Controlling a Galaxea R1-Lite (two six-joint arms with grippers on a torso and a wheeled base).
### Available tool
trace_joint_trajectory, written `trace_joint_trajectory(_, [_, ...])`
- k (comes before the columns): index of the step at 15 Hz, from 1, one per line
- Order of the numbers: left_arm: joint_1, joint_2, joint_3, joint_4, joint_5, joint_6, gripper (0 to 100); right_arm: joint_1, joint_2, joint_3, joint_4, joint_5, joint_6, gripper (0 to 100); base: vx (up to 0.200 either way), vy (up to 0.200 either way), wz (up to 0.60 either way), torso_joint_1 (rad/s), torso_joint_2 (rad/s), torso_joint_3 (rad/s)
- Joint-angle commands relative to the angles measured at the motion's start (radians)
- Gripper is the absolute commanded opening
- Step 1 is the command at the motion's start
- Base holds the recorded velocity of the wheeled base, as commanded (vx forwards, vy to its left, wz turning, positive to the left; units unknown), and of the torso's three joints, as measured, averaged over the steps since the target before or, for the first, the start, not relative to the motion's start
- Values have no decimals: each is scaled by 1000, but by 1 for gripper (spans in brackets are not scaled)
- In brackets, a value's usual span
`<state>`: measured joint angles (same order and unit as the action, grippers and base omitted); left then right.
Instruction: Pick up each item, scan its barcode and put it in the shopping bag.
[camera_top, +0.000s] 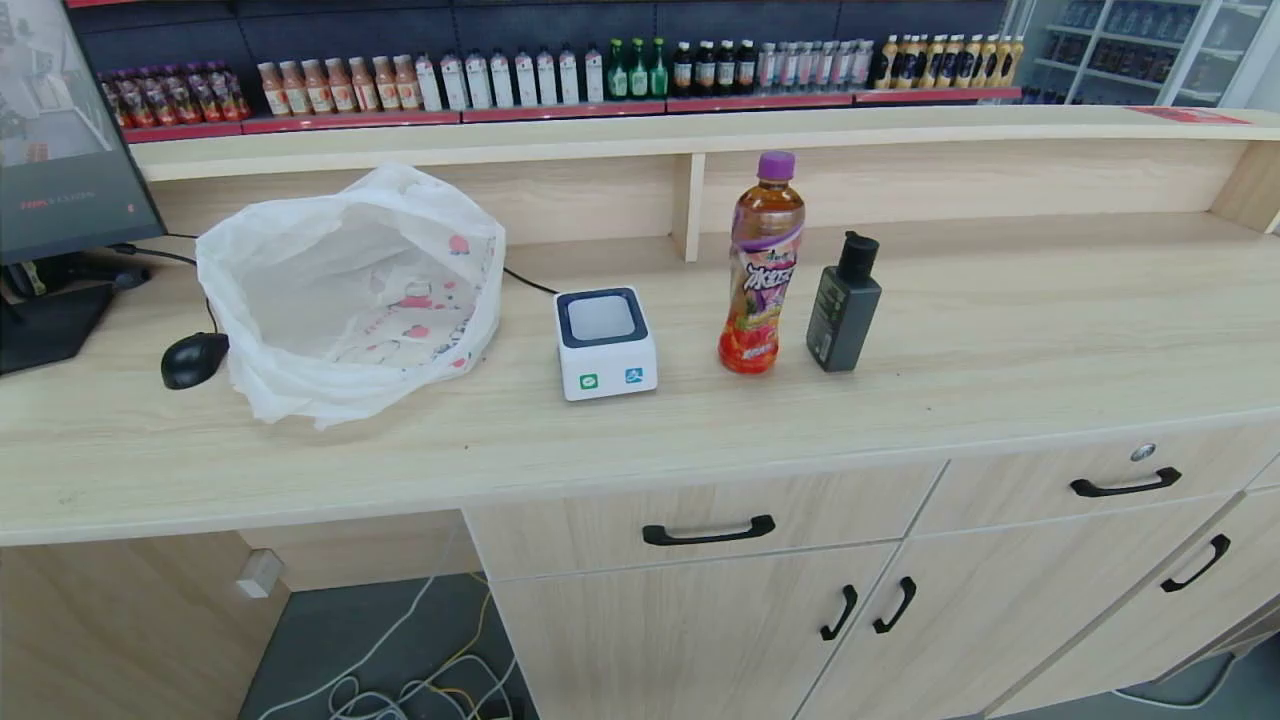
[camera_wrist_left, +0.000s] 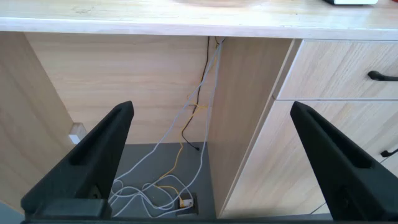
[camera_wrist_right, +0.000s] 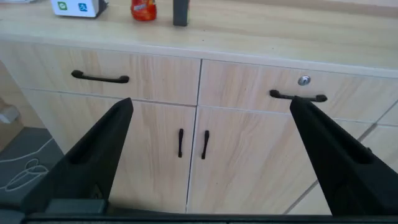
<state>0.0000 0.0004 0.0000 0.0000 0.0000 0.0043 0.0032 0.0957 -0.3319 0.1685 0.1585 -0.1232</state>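
Note:
An iced-tea bottle (camera_top: 762, 265) with a purple cap stands upright on the wooden counter (camera_top: 640, 420). Just right of it stands a dark bottle (camera_top: 844, 303) with a black pump top. A white barcode scanner box (camera_top: 605, 342) sits left of the tea bottle. The white plastic shopping bag (camera_top: 350, 290) stands open at the counter's left. My left gripper (camera_wrist_left: 211, 155) is open, low in front of the counter's open underside. My right gripper (camera_wrist_right: 211, 155) is open too, facing the cabinet doors; above it show the scanner (camera_wrist_right: 78, 7), tea bottle (camera_wrist_right: 143, 9) and dark bottle (camera_wrist_right: 180, 12).
A black mouse (camera_top: 193, 359) lies left of the bag, beside a monitor (camera_top: 70, 130) on its stand. Behind the items a raised shelf with a divider (camera_top: 687, 205) runs along the counter. Drawers and doors with black handles (camera_top: 708, 532) lie below; cables (camera_wrist_left: 168, 186) hang underneath.

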Motion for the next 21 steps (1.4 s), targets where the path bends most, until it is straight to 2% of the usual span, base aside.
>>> trace_joint_trajectory(1, [0, 0, 0, 0, 0, 0, 100, 0, 107, -36, -1, 67, -36, 100, 0, 0, 0, 0, 0, 0])
trace_joint_trajectory(5, [0, 0, 0, 0, 0, 0, 100, 4, 280, -119, -26, 200, -98, 100, 0, 0, 0, 0, 0, 0])
trace_joint_trajectory(9, [0, 0, 0, 0, 0, 0, 100, 29, 472, -182, -135, 222, -142, 100, 0, 0, 0, 0, 0, 0])
trace_joint_trajectory(10, [0, 0, 0, 0, 0, 0, 100, 54, 503, -190, -153, 220, -153, 100, 0, 0, 0, 0, 0, 0])
trace_joint_trajectory(13, [0, 0, 0, 0, 0, 0, 100, 205, 661, -240, -230, 210, -239, 100, 0, 0, 0, 0, 0, 0])
trace_joint_trajectory(15, [0, 0, 0, 0, 0, 0, 100, 255, 723, -279, -239, 184, -243, 100, 0, 0, 0, 0, 0, 0])
trace_joint_trajectory(17, [0, 0, 0, 0, 0, 0, 100, 343, 789, -320, -244, 168, -251, 100, 0, 0, 0, 0, 0, 0])
trace_joint_trajectory(19, [0, 0, 0, 0, 0, 0, 100, 422, 860, -328, -304, 69, -254, 100, 0, 0, 0, 0, 0, 0])
trace_joint_trajectory(21, [0, 0, 0, 0, 0, 0, 100, 466, 923, -303, -377, 36, -254, 100, 0, 0, 0, 0, 0, 0])
